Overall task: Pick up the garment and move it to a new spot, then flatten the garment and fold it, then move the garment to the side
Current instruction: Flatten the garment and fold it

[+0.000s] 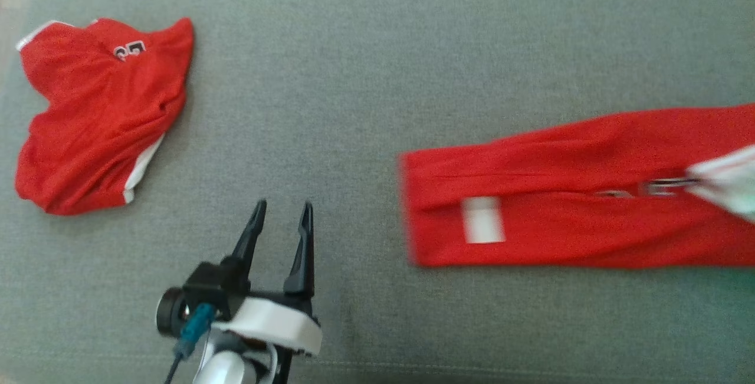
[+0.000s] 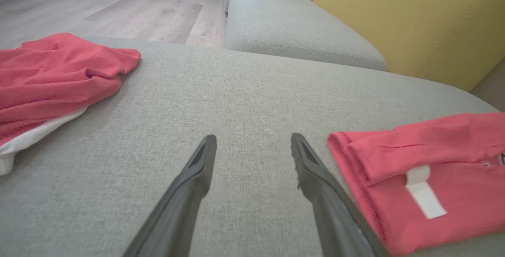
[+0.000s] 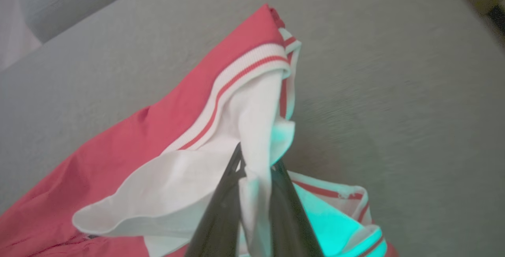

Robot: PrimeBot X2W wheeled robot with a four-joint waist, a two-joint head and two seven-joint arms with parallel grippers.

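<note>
**Garment, appearance.** The garment (image 1: 566, 189), a red knit shirt with white trim, lies folded into a long, narrow band on the grey woven upholstered cushion (image 1: 354, 77). A lengthwise crease runs along the band, and a white rectangular label (image 1: 482, 219) sits on its upper face near the closed end. In the right wrist view the garment (image 3: 138, 150) shows a white ribbed collar with a thin red stripe (image 3: 244, 65) and a white inner lining turned outward. A small dark-and-white printed mark (image 1: 666, 186) lies close to the collar end; it is too blurred to read.

**Garment, position and axis.** The band occupies the right half of the head view, running out of that view's right edge. Its long axis runs left to right, rising slightly toward the right. The squared, closed end points to the robot's left, toward the cushion's middle; the collar end points right.

**Grippers.** The right gripper (image 3: 256, 158) has its jaws pinched together on the white collar fabric, which is drawn up between them. The left gripper (image 1: 284, 204) hovers with jaws spread wide and nothing between them, just beside the closed end of the garment (image 2: 426, 178).

**Surroundings.** A second, crumpled red garment (image 1: 97, 118) lies well apart at the far left. A yellow backrest (image 2: 394, 20) stands behind the cushion.
</note>
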